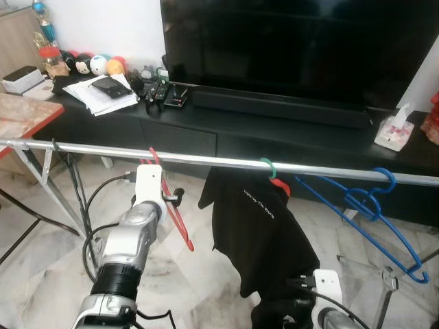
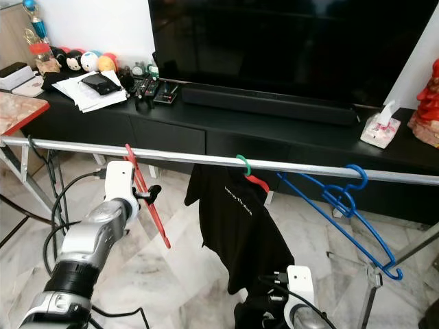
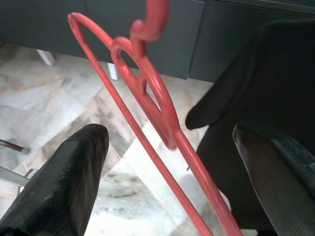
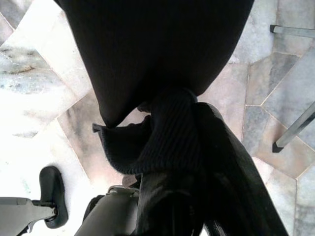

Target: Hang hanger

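One red hanger (image 1: 173,205), one blue hanger (image 1: 370,205), one black shirt (image 1: 257,233) on the rail (image 1: 103,151).

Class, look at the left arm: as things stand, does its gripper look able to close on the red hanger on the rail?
Probably yes. The left gripper is open, and the red hanger runs between its two fingers with nothing between them.

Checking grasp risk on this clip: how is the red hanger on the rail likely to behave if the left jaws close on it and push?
The red hanger looks thin and stiff, so it would probably keep its shape. Hooked on the rail, it would likely swing rather than resist. Its smooth, narrow bar could slip or twist between the left gripper's open jaws.
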`<state>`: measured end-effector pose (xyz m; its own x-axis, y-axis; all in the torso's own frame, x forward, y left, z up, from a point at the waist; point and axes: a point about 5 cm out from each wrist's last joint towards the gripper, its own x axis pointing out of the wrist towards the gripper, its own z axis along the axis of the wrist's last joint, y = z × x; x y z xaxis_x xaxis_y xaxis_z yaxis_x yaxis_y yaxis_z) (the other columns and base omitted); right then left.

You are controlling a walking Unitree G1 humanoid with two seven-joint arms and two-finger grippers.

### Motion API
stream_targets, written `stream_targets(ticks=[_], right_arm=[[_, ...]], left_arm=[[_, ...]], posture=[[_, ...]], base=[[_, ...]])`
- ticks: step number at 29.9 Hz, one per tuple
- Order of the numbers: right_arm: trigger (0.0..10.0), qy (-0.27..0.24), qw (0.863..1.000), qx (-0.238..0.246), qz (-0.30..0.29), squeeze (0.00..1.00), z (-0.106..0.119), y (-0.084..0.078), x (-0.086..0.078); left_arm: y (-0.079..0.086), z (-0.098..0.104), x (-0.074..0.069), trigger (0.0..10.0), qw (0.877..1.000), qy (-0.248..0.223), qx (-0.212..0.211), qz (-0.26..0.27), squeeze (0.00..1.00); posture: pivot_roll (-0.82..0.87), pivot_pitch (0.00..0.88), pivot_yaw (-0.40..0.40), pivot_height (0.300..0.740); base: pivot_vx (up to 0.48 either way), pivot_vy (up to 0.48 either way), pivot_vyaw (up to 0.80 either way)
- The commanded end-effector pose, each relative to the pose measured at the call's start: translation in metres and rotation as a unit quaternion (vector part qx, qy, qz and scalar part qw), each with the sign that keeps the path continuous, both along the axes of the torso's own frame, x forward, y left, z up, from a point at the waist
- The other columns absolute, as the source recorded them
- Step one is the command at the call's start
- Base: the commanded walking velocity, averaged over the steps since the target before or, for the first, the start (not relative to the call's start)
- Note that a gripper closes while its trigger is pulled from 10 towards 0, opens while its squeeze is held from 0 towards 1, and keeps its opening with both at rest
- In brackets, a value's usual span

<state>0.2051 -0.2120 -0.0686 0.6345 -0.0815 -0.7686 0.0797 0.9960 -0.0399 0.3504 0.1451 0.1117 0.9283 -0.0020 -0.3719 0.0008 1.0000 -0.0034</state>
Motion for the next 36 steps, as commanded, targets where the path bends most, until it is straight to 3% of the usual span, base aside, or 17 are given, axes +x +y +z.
stream_targets(ticks=[1, 6, 17, 18, 19, 20, 36], right_arm=[[10.0, -0.010, 1.000, -0.003, 0.000, 0.00, 0.004, -0.002, 0.006], [10.0, -0.012, 1.000, -0.002, -0.002, 0.00, 0.004, -0.002, 0.007], [10.0, -0.013, 1.000, -0.001, -0.007, 0.00, 0.004, -0.002, 0.006], [10.0, -0.014, 1.000, -0.001, -0.007, 0.00, 0.004, -0.002, 0.006], [10.0, -0.014, 1.000, -0.001, -0.007, 0.00, 0.004, -0.002, 0.006], [10.0, -0.014, 1.000, -0.001, -0.007, 0.00, 0.004, -0.002, 0.006], [10.0, -0.014, 1.000, -0.002, -0.007, 0.00, 0.004, -0.003, 0.006]], left_arm=[[-0.002, 0.004, 0.007, 10.0, 1.000, -0.013, 0.011, 0.009, 0.00], [-0.005, -0.001, 0.016, 10.0, 0.999, -0.011, 0.021, 0.022, 0.00], [-0.003, -0.011, 0.022, 10.0, 0.998, 0.001, 0.040, 0.038, 0.00], [-0.003, -0.011, 0.023, 3.6, 0.998, -0.003, 0.049, 0.042, 0.00], [-0.003, -0.011, 0.023, 0.9, 0.998, -0.004, 0.051, 0.044, 0.00], [-0.003, -0.011, 0.023, 0.0, 0.998, -0.005, 0.050, 0.045, 0.00], [-0.003, -0.014, 0.025, 0.0, 0.998, -0.007, 0.045, 0.051, 0.00]], posture=[[-0.01, 0.000, -0.045, 0.740], [-0.03, 0.000, -0.032, 0.740], [-0.04, 0.000, -0.023, 0.740], [-0.05, 0.000, -0.023, 0.740], [-0.05, 0.000, -0.023, 0.740], [-0.05, 0.000, -0.023, 0.740], [-0.05, 0.000, -0.026, 0.740]], base=[[0.000, 0.000, 0.00], [0.000, 0.000, 0.00], [0.000, 0.000, 0.00], [0.000, 0.000, 0.00], [0.000, 0.000, 0.00], [0.000, 0.000, 0.00], [0.000, 0.000, 0.00]])
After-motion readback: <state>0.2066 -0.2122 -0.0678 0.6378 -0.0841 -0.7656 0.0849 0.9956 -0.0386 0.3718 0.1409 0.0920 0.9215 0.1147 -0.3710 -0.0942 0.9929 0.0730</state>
